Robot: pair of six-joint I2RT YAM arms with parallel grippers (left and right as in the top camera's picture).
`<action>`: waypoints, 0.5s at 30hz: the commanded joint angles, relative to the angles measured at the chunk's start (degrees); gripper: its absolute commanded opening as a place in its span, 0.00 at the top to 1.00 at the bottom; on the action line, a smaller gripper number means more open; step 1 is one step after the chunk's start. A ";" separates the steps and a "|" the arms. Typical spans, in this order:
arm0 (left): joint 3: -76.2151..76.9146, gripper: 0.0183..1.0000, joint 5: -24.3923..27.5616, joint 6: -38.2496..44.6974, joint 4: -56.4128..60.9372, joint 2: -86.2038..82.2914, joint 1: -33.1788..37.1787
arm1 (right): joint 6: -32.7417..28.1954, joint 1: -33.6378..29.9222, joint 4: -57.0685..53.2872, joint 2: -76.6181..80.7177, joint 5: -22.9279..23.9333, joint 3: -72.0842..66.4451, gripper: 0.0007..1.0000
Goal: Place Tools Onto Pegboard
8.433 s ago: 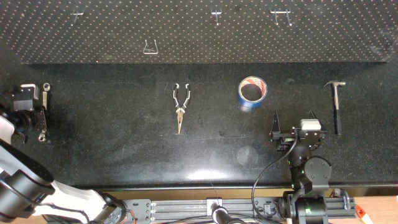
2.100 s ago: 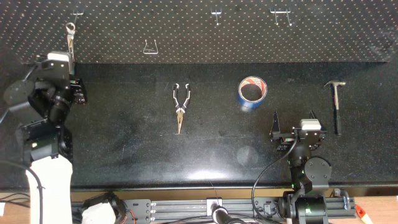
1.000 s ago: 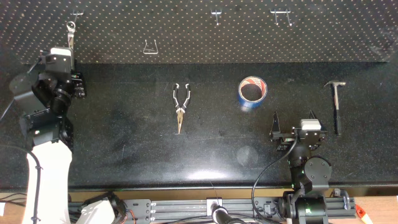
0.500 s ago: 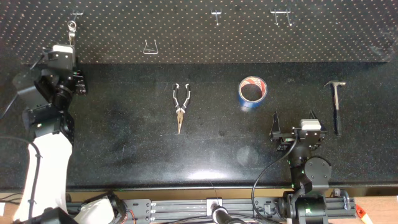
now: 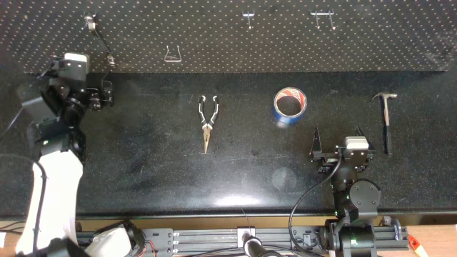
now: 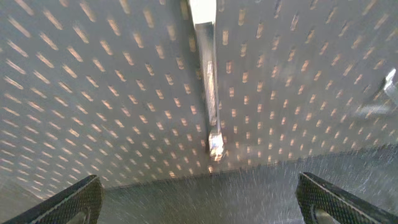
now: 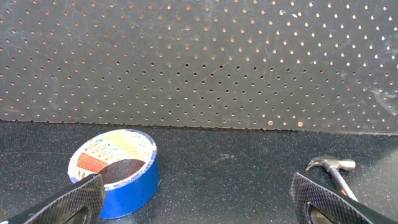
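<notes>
The wrench [image 6: 208, 93] hangs on the pegboard [image 6: 93, 93], straight ahead of the left gripper [image 6: 199, 199], whose fingers stand wide apart and clear of it. The right gripper [image 7: 199, 199] is also spread and holds nothing. The tape [image 7: 115, 171] lies ahead to its left and the hammer [image 7: 333, 168] ahead to its right. The pliers [image 5: 208, 123] lie between the two grippers.
</notes>
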 commanded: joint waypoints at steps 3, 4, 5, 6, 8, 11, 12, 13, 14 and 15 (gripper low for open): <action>1.16 0.00 0.98 -0.81 -11.32 -14.32 -0.02 | -0.81 -0.09 -0.37 -0.15 -0.33 -0.15 0.04; 1.16 0.00 0.98 -0.81 -13.20 -15.74 -0.02 | -0.81 -0.09 -0.39 -0.15 -0.33 -0.15 0.04; 1.16 0.00 1.03 -0.81 -15.43 -17.27 -0.04 | -0.81 -0.09 -0.37 -0.15 -0.33 -0.15 0.04; 1.16 0.00 1.03 -0.81 -17.51 -18.58 -0.04 | -0.81 -0.09 -0.37 -0.15 -0.35 -0.15 0.04; 1.16 0.00 1.29 -0.83 -21.68 -21.33 -0.04 | -0.81 -0.09 -0.37 -0.15 -0.33 -0.15 0.04; 1.16 0.00 2.51 -0.81 -25.83 -24.44 -0.04 | -0.81 -0.09 -0.39 -0.15 -0.33 -0.15 0.04; 1.16 0.00 2.49 -0.81 -26.82 -25.24 -0.04 | -0.81 -0.09 -0.37 -0.15 -0.35 -0.15 0.04; 1.16 0.00 2.51 -0.81 -27.23 -25.83 -0.04 | -0.81 -0.09 -0.39 -0.15 -0.33 -0.15 0.04; 1.16 0.00 2.51 -0.81 -27.23 -26.12 -0.04 | -0.81 -0.09 -0.39 -0.15 -0.33 -0.15 0.04; 1.16 0.00 2.49 -0.79 -27.23 -26.21 -0.02 | -0.81 -0.09 -0.39 -0.15 -0.33 -0.15 0.04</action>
